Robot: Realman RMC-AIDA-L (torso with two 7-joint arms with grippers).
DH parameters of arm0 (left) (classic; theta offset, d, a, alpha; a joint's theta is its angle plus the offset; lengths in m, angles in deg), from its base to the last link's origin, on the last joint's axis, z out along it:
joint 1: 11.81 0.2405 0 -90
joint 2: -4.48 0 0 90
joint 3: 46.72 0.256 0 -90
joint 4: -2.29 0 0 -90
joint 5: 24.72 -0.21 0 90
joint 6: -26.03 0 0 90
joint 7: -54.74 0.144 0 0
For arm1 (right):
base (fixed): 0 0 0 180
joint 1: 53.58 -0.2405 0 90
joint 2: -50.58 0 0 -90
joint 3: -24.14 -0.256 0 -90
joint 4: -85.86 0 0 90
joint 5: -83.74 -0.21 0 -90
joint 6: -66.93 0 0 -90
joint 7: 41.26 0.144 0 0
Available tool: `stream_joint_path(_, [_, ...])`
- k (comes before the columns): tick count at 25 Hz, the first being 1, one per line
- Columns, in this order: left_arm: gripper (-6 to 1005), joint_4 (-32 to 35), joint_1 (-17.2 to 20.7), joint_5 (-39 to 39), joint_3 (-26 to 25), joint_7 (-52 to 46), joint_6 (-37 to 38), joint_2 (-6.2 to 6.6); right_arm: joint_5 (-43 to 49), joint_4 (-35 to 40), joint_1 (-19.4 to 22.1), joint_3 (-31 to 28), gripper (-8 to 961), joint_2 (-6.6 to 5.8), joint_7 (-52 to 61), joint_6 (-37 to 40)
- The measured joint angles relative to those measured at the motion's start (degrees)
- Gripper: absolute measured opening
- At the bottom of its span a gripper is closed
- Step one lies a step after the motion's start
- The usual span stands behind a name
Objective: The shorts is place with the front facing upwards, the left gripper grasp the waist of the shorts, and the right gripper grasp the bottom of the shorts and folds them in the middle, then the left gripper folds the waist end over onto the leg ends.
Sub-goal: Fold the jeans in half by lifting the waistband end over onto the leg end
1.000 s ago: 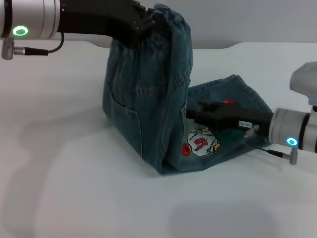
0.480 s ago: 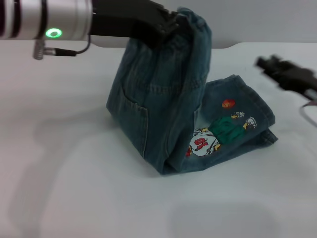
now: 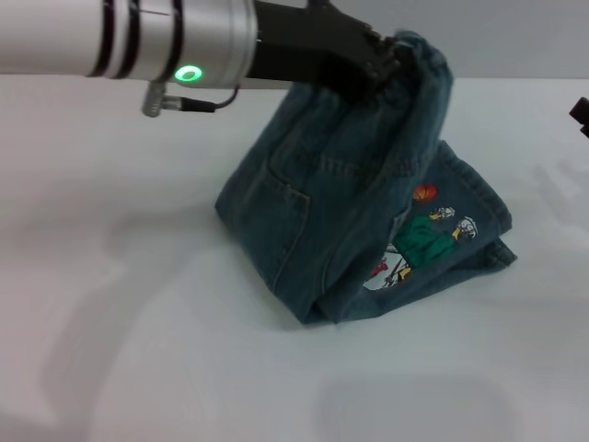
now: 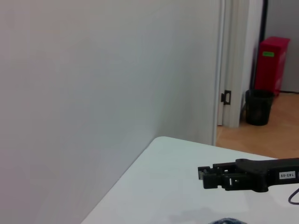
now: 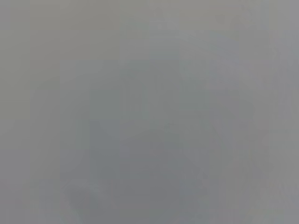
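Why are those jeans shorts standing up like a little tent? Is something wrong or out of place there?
Nothing looks damaged. The blue-green denim shorts stand tented because the black left gripper holds their gathered elastic waist up in the air, mid-fold. The cartoon-printed leg part lies flat on the white table. The right gripper is off to the side.

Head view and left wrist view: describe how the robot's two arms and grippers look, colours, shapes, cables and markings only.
The left arm has a silver-white cylindrical wrist piece with black rings, a glowing green ring light and a thin black cable looping beneath; beyond it a black tapering link ends in the left gripper. The right gripper is a black, blocky claw on a black link with a small white printed label and a thin black cable.
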Motion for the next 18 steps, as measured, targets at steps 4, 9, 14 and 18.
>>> stream_joint_path(4, [89, -0.93, -0.54, 0.11, 1.70, -0.05, -2.05, -0.05, 0.08, 0.16, 0.42, -0.34, 494, -0.07, -0.03, 0.35])
stream_joint_path(9, [91, -3.56, -2.21, -0.06, 5.11, 0.02, -5.51, -0.13, 0.02, 0.61, 1.85, -4.96, 494, -0.11, -0.04, 3.29])
stream_joint_path(14, [92, -7.30, -3.89, 0.23, 4.74, -0.25, -6.86, -0.13, 0.01, 0.49, 3.13, -9.43, 494, -0.11, -0.08, 6.33])
stream_joint_path(18, [126, -8.07, -4.07, 0.39, 4.72, -0.33, -8.30, -0.13, 0.04, 0.35, 3.39, -10.14, 495, -0.10, -0.22, 6.44])
